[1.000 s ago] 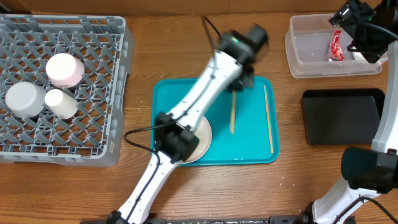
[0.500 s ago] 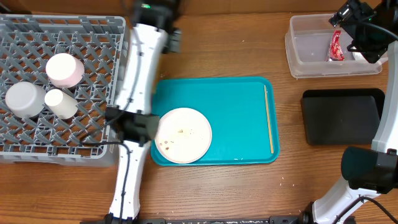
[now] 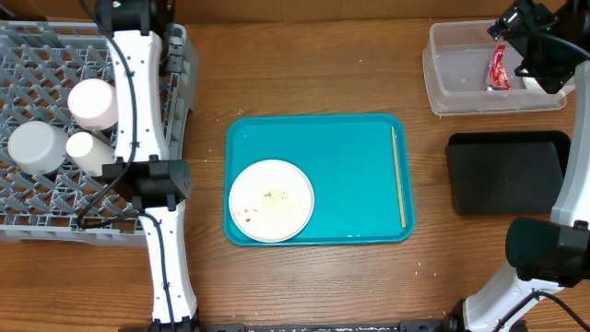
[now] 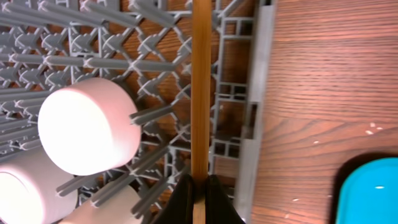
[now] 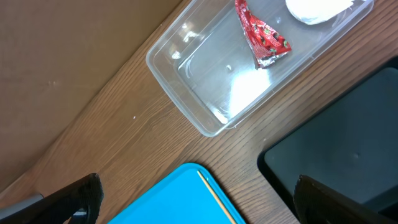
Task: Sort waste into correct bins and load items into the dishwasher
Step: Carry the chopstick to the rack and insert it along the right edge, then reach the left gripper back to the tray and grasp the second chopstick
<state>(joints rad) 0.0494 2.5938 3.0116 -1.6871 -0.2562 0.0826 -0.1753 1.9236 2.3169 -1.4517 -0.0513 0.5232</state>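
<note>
The left gripper [image 4: 199,186] pinches a chopstick [image 4: 199,93] over the rack [image 4: 252,134], right gripper [image 5: 196,186] gapes empty, so I'd lay it flat across the lattice or it slips through.

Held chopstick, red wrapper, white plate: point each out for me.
held chopstick [image 4: 200,93]: left wrist view, middle of its shaft.
red wrapper [image 5: 263,37]: right wrist view, centre of the crumpled foil.
white plate [image 3: 271,200]: overhead view, centre of its face.
</note>
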